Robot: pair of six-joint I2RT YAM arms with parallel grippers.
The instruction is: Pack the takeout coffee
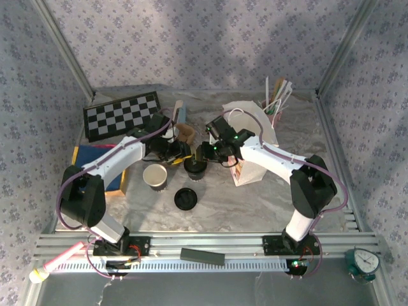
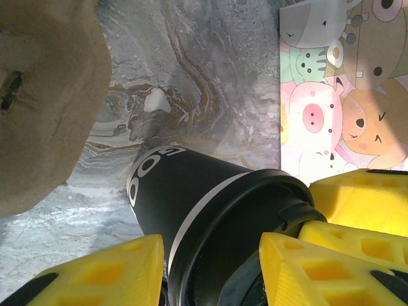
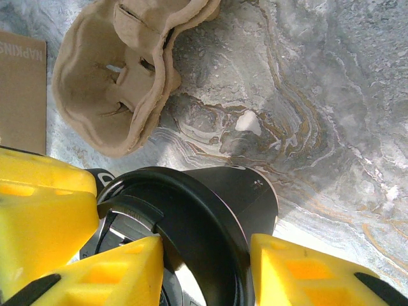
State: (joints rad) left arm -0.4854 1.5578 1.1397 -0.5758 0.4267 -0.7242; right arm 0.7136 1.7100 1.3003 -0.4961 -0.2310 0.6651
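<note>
One takeout coffee (image 1: 195,167), left tool (image 2: 210,268), right tool (image 3: 204,268) gripping

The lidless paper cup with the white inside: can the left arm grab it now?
Probably not yet: the left gripper is closed on the dark lidded paper cup. The lidless paper cup itself stands in the open nearby.

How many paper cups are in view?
2: the lidded takeout coffee in the middle of the top view, and a lidless cup just left of it. More may be hidden.

Matt paper takeout coffee (image 2: 182,185), rough pulp carrier (image 3: 108,83), smooth marbled table (image 3: 331,95)
</note>
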